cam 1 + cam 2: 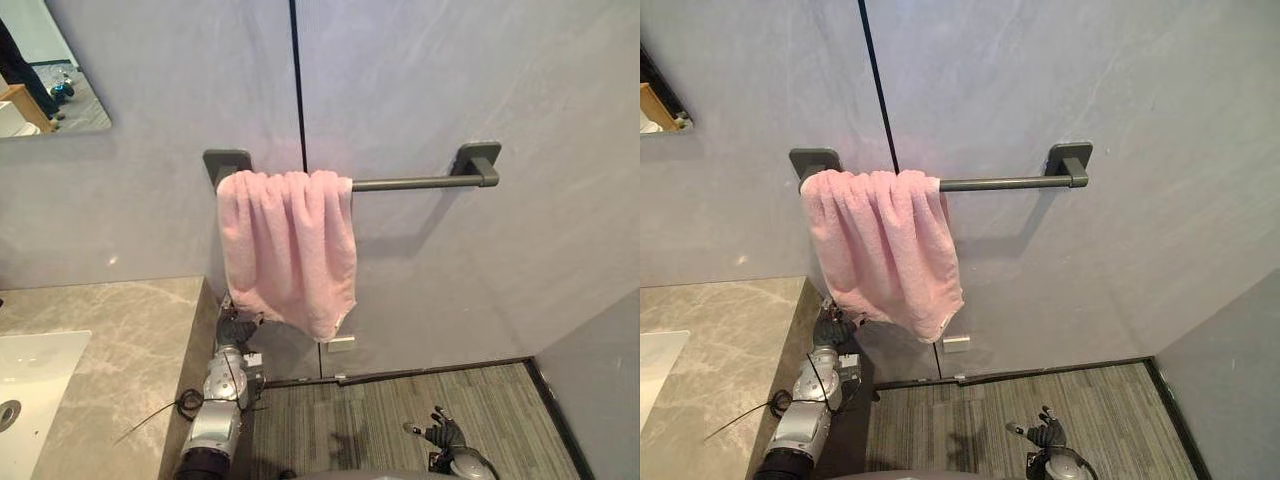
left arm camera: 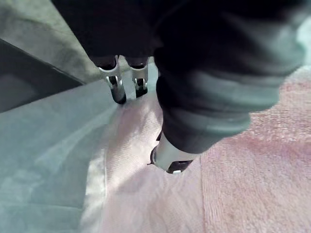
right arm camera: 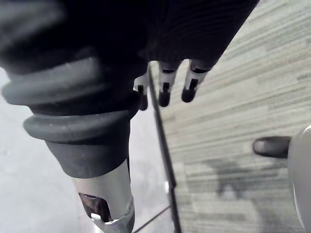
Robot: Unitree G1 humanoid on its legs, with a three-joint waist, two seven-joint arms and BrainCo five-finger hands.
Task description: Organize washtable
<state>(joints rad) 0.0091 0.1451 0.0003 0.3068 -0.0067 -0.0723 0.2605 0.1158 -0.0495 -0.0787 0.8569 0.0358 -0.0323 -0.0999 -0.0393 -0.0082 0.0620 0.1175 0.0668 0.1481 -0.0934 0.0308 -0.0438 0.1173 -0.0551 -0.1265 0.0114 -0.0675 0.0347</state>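
A pink towel (image 1: 288, 250) hangs bunched over the left end of a dark grey towel bar (image 1: 415, 183) on the wall. My left hand (image 1: 236, 327) is raised just under the towel's lower left edge, by the counter's corner. In the left wrist view its fingers (image 2: 118, 90) are straight and its thumb (image 2: 171, 158) lies against the pink towel (image 2: 243, 184), with nothing gripped. My right hand (image 1: 445, 435) hangs low over the floor at the lower right, and its fingers (image 3: 165, 90) are relaxed and hold nothing.
A beige marble counter (image 1: 130, 340) with a white sink (image 1: 35, 370) lies at the lower left. A mirror (image 1: 45, 70) hangs at the top left. Striped grey carpet (image 1: 400, 410) covers the floor below the bar. A small white plate (image 1: 340, 343) sits on the wall.
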